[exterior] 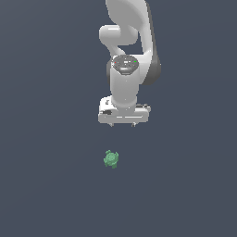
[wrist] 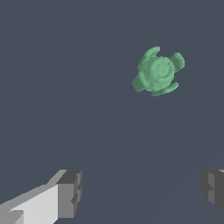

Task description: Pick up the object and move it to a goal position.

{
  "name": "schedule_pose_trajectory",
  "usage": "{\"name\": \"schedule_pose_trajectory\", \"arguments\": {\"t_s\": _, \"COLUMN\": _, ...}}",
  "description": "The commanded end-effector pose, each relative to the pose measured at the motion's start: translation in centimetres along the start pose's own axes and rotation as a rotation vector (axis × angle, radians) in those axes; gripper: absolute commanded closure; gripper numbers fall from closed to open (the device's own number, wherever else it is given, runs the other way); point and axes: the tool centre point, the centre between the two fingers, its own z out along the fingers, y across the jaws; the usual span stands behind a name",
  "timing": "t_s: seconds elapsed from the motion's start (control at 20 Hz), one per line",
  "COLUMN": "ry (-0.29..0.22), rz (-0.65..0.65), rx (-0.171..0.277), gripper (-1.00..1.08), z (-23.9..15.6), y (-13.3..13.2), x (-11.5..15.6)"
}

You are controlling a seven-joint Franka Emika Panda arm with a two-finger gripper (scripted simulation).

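Observation:
The object (exterior: pixel 111 159) is a small bright-green knobbly item lying on the dark grey floor, below the white arm in the exterior view. It also shows in the wrist view (wrist: pixel 157 71), with a round middle and several stubby lobes. My gripper (exterior: pixel 122 124) hangs above the floor, apart from the object and slightly toward the exterior view's right of it. Its two fingers (wrist: pixel 70 192) stand wide apart with nothing between them. The gripper (wrist: pixel 142 192) is open and empty.
The white Panda arm (exterior: pixel 127 55) rises behind the gripper. A plain dark grey floor (exterior: pixel 46 185) lies all around. No goal marker shows.

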Motion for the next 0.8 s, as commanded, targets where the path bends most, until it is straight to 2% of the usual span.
{"name": "schedule_pose_trajectory", "arguments": {"t_s": 0.0, "ry": 0.0, "rz": 0.0, "rx": 0.0, "gripper": -0.92, "z": 0.0, "y": 0.0, "x": 0.0}}
{"name": "schedule_pose_trajectory", "arguments": {"t_s": 0.75, "ry": 0.014, "rz": -0.03, "rx": 0.003, "gripper": -0.92, "z": -0.9, "y": -0.6, "x": 0.7}}
